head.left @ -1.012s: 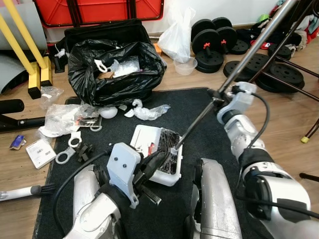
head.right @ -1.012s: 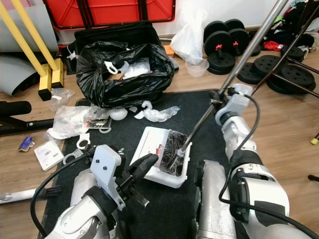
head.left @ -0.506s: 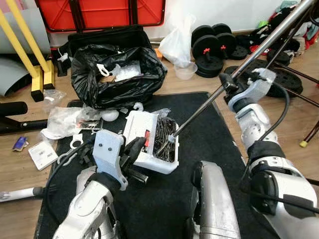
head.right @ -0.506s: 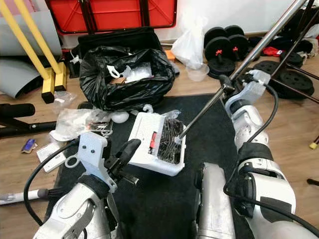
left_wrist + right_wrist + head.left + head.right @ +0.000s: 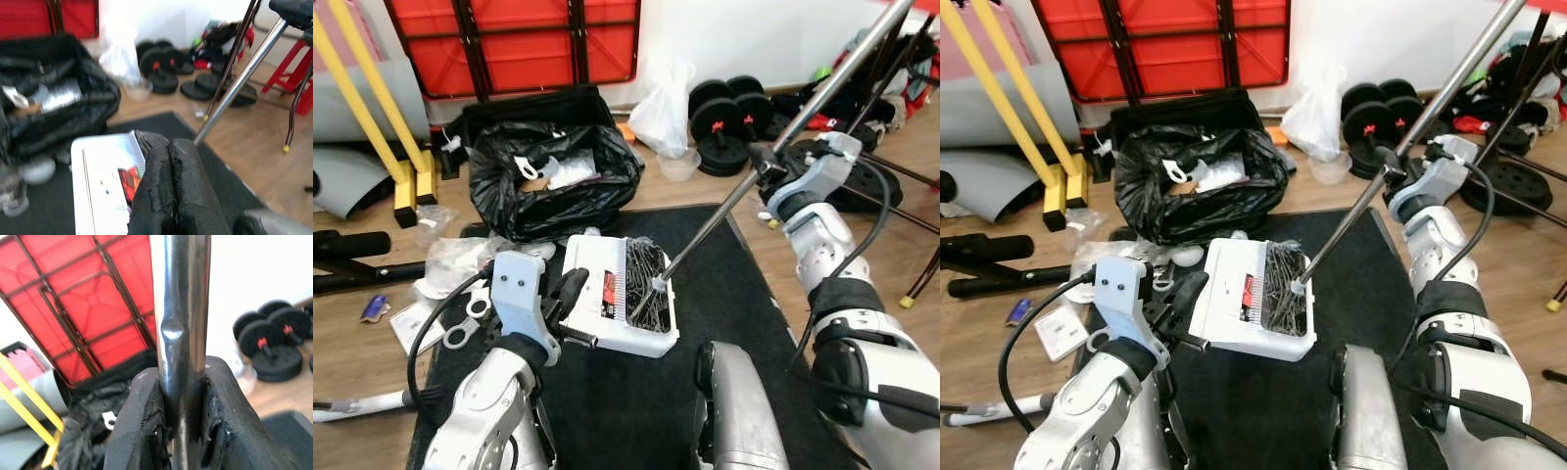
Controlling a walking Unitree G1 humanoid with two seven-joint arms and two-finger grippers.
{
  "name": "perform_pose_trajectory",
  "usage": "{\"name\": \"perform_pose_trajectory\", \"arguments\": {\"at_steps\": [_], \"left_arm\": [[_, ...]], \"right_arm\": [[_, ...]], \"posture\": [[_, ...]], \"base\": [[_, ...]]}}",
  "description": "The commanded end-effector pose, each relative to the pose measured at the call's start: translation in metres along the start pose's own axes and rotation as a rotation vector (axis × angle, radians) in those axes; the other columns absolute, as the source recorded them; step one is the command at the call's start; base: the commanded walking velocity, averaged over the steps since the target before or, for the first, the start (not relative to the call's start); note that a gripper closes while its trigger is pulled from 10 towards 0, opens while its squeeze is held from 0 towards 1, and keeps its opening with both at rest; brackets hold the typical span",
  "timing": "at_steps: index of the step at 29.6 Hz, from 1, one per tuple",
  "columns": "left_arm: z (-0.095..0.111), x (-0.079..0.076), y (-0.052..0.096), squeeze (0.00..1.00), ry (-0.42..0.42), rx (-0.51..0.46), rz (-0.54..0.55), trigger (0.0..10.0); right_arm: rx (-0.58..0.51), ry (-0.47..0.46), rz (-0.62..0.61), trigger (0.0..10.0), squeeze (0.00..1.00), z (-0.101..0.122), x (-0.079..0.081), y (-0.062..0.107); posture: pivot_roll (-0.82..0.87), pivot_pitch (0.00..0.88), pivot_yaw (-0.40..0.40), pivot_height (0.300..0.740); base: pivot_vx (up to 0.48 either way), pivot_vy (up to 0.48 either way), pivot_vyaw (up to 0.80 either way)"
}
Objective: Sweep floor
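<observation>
Right tool (image 5: pixel 182 431) is clamped round the shiny metal broom pole (image 5: pixel 822 88); in the right wrist view both black fingers (image 5: pixel 142 426) press on the pole from either side. The pole slants down from upper right to a small white fitting on the white dustpan (image 5: pixel 592 294), which sits over the black mat (image 5: pixel 744 284), just in front of the robot.

The pan's right side holds the broom head's dark bristles, w/ a comb-like row of teeth along the inner edge and a red label beside it.

Left tool (image 5: pixel 171 191) is at the pan's near-left edge, fingers pressed together w/ no gap in the left wrist view. It's holding nothing.

Beyond the pan, an open black bin bag (image 5: pixel 553 176) stands at the mat's far edge, w/ clear plastic and a white clip inside. Crumpled clear wrappers (image 5: pixel 460 259) and small white bits lie on the wood floor (image 5: pixel 352 343) left of the mat. A white plastic bag (image 5: pixel 661 88) and a clear cup sit near black weight plates (image 5: pixel 729 103) further back. Red folded frame (image 5: pixel 509 44) leans on the wall; yellow bars (image 5: pixel 372 108) at left.
</observation>
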State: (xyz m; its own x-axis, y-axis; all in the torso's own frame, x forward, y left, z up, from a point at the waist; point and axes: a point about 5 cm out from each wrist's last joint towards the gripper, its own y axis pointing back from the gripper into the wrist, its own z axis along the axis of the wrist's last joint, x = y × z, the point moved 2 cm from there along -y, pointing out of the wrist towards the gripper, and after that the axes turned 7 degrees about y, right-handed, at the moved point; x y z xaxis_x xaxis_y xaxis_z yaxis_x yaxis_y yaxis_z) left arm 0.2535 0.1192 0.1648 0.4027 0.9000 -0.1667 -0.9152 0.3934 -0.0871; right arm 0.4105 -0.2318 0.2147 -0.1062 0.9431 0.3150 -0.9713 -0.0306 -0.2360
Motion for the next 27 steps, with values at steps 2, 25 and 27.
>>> {"name": "perform_pose_trajectory", "arguments": {"at_steps": [2,25,27], "left_arm": [[-0.0014,0.0097,-0.0011,0.00,-0.007,-0.004,0.113,10.0],[-0.0026,0.0123,-0.0073,0.00,-0.009,-0.007,0.108,10.0],[-0.0032,0.0133,-0.0075,0.00,-0.021,-0.004,0.108,10.0]], "right_arm": [[-0.096,-0.045,0.016,10.0,0.00,0.0207,0.0021,-0.0026],[-0.102,-0.057,0.041,10.0,0.00,0.0222,0.0101,-0.0010],[-0.097,-0.059,0.043,10.0,0.00,0.0191,0.0115,0.0012]], "posture": [[-0.06,0.000,-0.048,0.465],[-0.07,0.000,-0.048,0.535],[-0.07,0.000,-0.046,0.545]], "base": [[0.000,0.000,0.00],[0.000,0.000,0.00],[0.000,0.000,0.00]]}}
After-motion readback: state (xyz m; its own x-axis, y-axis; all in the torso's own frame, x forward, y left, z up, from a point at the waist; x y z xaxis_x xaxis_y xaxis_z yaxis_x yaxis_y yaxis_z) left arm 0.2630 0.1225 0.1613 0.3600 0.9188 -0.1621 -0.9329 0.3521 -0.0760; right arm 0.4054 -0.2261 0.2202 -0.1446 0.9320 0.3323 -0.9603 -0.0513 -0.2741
